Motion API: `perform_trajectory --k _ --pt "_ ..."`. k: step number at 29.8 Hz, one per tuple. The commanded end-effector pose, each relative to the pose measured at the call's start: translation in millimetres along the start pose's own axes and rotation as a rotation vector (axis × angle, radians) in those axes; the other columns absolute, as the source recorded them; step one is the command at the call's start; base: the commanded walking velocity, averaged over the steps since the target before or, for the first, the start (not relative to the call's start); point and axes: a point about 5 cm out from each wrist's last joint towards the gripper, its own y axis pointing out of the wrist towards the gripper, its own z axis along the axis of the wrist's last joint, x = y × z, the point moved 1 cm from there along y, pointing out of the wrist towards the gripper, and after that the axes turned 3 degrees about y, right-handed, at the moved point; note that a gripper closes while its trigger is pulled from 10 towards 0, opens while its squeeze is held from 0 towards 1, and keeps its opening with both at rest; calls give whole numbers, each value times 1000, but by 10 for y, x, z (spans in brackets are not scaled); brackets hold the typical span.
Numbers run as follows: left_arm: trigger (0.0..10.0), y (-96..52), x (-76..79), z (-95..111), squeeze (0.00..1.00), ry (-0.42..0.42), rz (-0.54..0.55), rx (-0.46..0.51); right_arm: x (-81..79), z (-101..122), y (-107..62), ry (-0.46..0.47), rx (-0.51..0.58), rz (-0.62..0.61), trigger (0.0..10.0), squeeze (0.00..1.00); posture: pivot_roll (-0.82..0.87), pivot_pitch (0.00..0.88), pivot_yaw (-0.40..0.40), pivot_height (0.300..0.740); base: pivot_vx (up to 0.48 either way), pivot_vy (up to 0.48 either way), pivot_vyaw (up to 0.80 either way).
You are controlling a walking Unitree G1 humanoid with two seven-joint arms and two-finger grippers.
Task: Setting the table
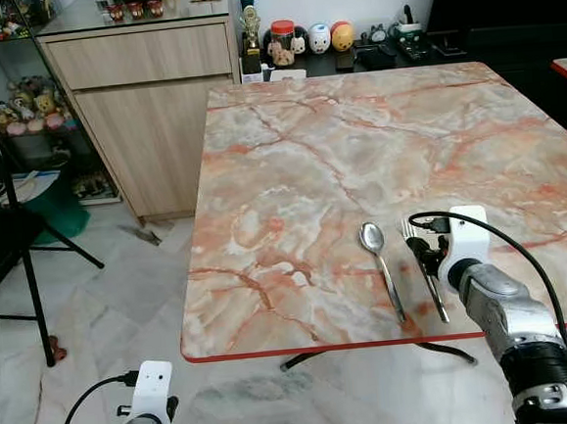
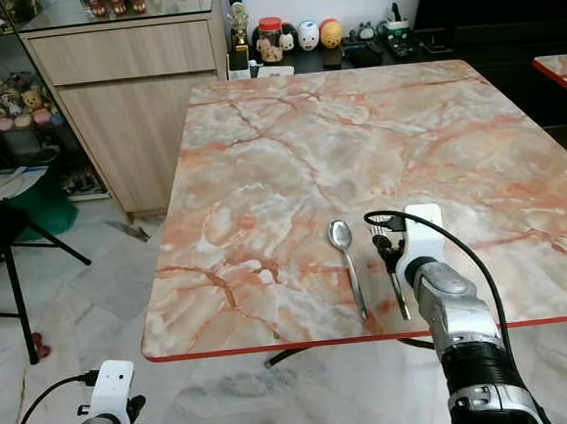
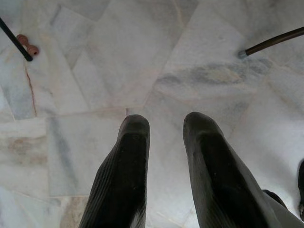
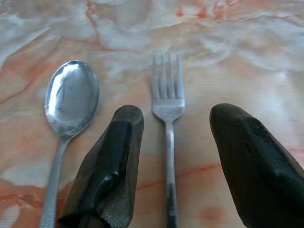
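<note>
A fork point(image 4: 167, 142) and a spoon point(image 4: 70, 109) are laid on the marble desk point(image 1: 357, 147), side by side and apart, near the front edge and left of its middle. Both handles are pointed toward the front edge; the tines and the bowl are pointed toward the far edge. The spoon is placed on the fork's left.

The right claw point(image 4: 175, 166) is positioned low over the fork handle, just inside the front edge. Its fingers point(image 4: 109, 166) are spread wide, one on each side of the handle, with a visible gap on both sides; the fork is not gripped. The left finger is located between the spoon handle and the fork handle. Whether the fingertips are resting on the desk surface cannot be told.

The remaining desk surface, from the cutlery to the far edge and both side edges, is shown as bare marble.

The left claw point(image 3: 164, 156) is hung idle below the front left corner of the desk, over the tiled floor point(image 3: 95, 71), with its fingers set narrowly apart and nothing held.

A wooden cabinet point(image 1: 147, 105) is located beyond the far left corner.
</note>
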Motion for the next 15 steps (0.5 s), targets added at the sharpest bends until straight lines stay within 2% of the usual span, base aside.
perform_trajectory --k 1,7,15 --pt "10000 1 0 -17 0 2 4 -17 -38 -1 21 -1 -15 17 10000 0 18 0 -10 740 0 0 0" --pt "10000 1 2 -18 0 1 5 -18 -92 -33 50 -11 -37 42 10000 0 18 0 -11 740 0 0 0" --pt "10000 1 4 -16 0 -1 5 -18 -65 -48 60 -8 -38 13 10000 0 20 0 -11 740 0 0 0"
